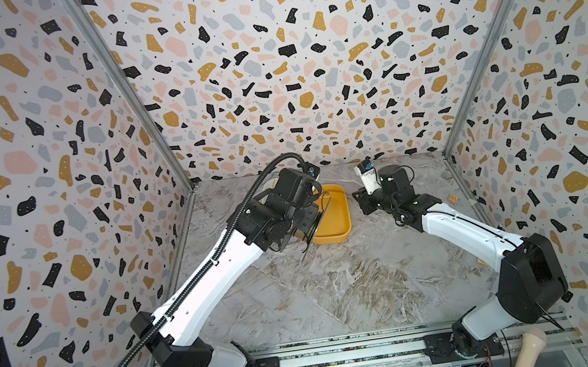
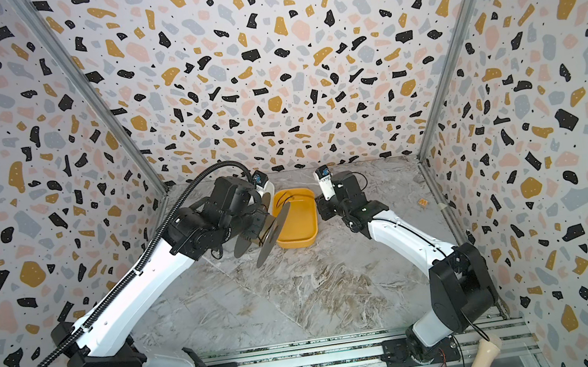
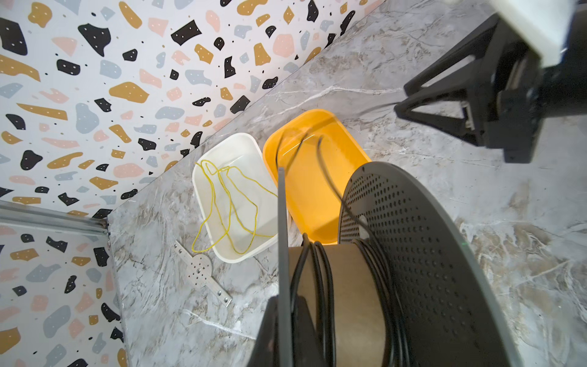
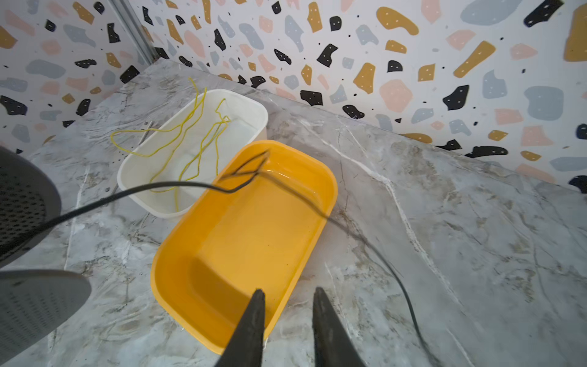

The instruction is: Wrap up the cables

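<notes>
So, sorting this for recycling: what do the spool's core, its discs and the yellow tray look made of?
Core: matte brown, probably cardboard. Discs: dull dark grey, evenly perforated, plastic or thin metal; unclear. Yellow tray: glossy, rounded moulded corners, likely plastic.

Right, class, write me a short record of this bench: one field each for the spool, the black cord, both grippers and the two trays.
spool: grey perforated flanges, cardboard core, partly wound
black cord: loose, leads from spool over the yellow tray
left gripper: shut on spool
right gripper: open, holding nothing
yellow tray: otherwise empty
white tray: beside it, holds loose yellow cord
</notes>
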`<state>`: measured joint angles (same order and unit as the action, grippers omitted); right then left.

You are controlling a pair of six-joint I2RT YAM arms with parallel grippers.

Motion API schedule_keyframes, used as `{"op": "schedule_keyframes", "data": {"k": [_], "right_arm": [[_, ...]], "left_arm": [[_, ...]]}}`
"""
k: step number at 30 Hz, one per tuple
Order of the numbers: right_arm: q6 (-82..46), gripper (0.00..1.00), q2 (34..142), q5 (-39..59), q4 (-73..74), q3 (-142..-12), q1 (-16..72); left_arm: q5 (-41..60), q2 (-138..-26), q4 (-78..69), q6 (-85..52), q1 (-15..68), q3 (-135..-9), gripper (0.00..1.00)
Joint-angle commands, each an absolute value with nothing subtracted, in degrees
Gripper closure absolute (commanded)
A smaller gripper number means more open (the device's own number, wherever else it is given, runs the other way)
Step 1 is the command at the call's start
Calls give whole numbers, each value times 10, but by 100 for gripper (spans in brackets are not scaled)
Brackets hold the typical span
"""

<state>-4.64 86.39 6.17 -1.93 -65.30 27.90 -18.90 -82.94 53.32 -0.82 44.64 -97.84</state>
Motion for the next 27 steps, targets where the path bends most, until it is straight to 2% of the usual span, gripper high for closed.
{"op": "schedule_keyframes", "data": {"k": [1, 11, 14, 19, 27], "right_arm": [[-44, 69, 859, 106, 35, -649, 273], [-68, 27, 790, 141, 63, -567, 273], [-74, 23, 758, 140, 79, -532, 273], [-107, 21, 731, 162, 134, -477, 274], [-198, 23, 692, 73, 268, -392, 343]], "left_arm": [[-160, -801, 508, -9, 444, -1020, 100], [-133, -803, 490, -23, 443, -1071, 100], [-131, -809, 484, -27, 443, -1091, 100], [-139, -818, 458, -51, 444, -1125, 100], [-142, -853, 447, -86, 443, -1203, 100]]}}
